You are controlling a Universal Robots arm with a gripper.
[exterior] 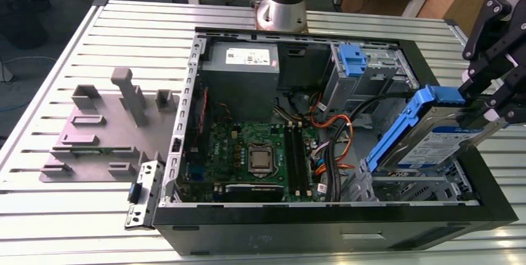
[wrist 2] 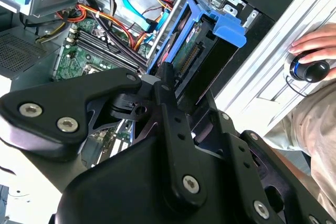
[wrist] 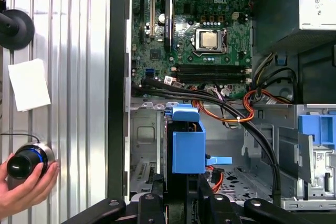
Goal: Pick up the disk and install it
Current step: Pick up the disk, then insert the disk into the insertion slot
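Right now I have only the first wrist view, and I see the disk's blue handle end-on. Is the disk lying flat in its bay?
Observer: No. In the exterior view the disk is tilted. Its blue handle end is high above the case rim and its lower end is down inside.
Operator: Which way does its label face?
Observer: Sideways, toward the exterior camera.
Operator: Is there anything on the table that I can't see?
Observer: A grey fixture plate with upright posts lies at the exterior view's left, beside the case.
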